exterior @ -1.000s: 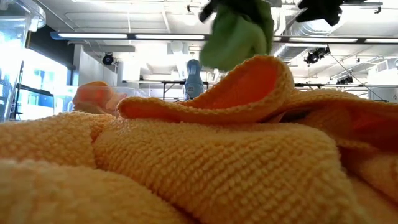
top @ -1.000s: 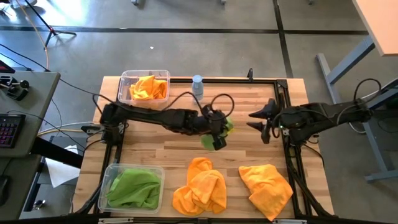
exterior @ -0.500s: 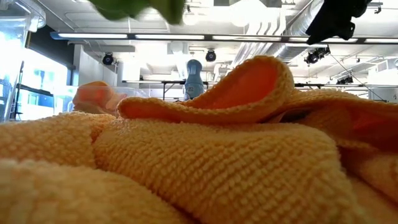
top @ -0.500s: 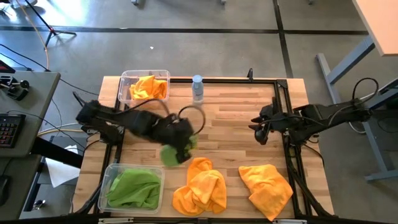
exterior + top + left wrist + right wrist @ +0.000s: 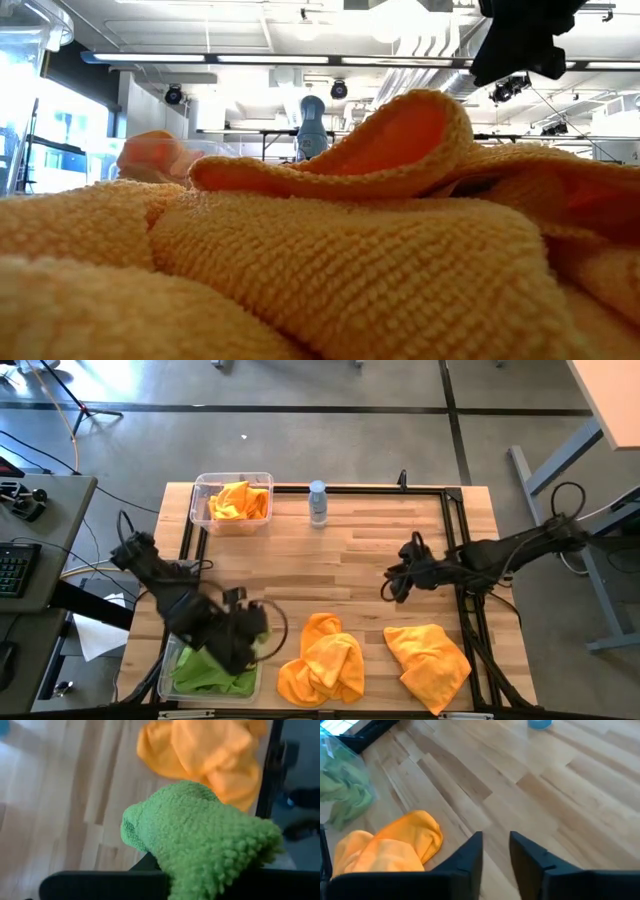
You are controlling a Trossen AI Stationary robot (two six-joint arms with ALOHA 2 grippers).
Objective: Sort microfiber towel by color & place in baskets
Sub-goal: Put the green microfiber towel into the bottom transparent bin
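The left gripper (image 5: 243,643) has swung from mid-surface to the near-left corner and now hangs over the near basket (image 5: 176,637), the one already holding green cloth. Its fingers are clamped shut on a green towel (image 5: 200,840), which in the left wrist view bulges up between them. That puts the cloth above the right bin for its colour; judging from this, a release is all that remains for this piece.

A second ago the green towel hung near the middle of the surface, not far from the bottle (image 5: 318,502); half a second ago it was above the left edge of the middle orange towel (image 5: 322,660). In the low view it showed at the top then, and now it is gone from that picture.

The right gripper (image 5: 397,584) has also moved: from beside the right rail it has reached inward and a little toward the near edge, over bare wood (image 5: 530,785). Its fingers, wide apart a second ago, have narrowed to a small gap and hold nothing.

Two orange towels lie loose on the surface near its front edge, the middle one and another (image 5: 428,653) to its right. The far basket (image 5: 203,488) holds orange cloth. So the orange pair looks like what is left to sort after this green one drops.
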